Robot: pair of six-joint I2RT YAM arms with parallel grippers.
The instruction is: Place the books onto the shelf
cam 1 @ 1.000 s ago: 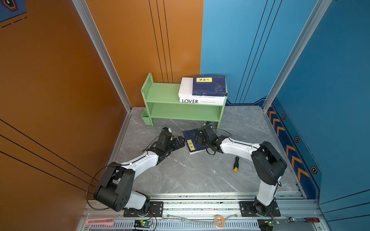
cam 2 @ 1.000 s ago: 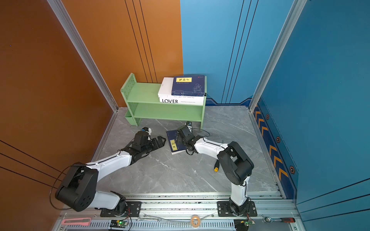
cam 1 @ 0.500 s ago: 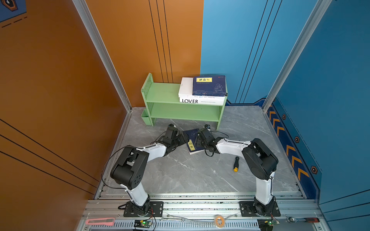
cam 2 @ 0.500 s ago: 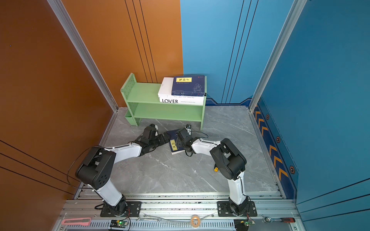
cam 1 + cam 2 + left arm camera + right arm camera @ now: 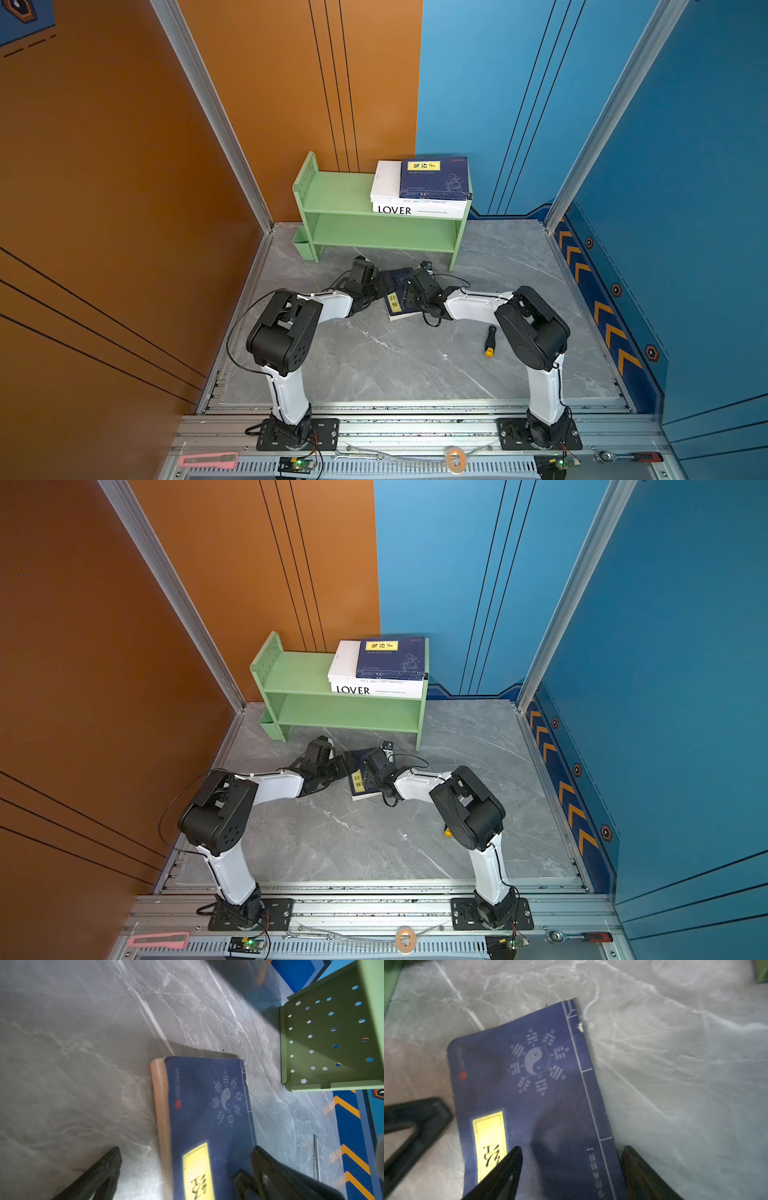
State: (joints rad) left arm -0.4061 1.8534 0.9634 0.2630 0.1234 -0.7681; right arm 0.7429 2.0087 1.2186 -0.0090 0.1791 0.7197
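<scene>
Grey marbled worktop (image 5: pixel 374 365), both top views. Navy book (image 5: pixel 392 286) lies flat between the left fingers (image 5: pixel 375 289) and the right fingers (image 5: pixel 407 294), both sets low at its edges. Green shelf (image 5: pixel 340 195) stands beyond the fingertips. Its top board carries a white LOVER book (image 5: pixel 415 210) with a second navy book (image 5: pixel 436 178) stacked above. Black-and-yellow screwdriver (image 5: pixel 490 343) lies well behind the right fingers, apart from the book.

Left wrist view: left fingers (image 5: pixel 99 1174) spread wide, gripping nothing. One sits off the cream page edge over bare worktop, the other over the cover of the navy book (image 5: pixel 207 1109). Yellow label (image 5: pixel 197 1167) lies between them. Perforated side of the shelf (image 5: pixel 332 1043) is ahead of the tips.

Right wrist view: right fingers (image 5: pixel 502 1169) apart, nothing clamped. One is over the cover by the yellow label (image 5: pixel 489 1142), the other just outside the spine edge. Contact with the navy book (image 5: pixel 529 1088): cannot tell. One of the left fingers (image 5: pixel 415 1122) shows off the page-edge side.
</scene>
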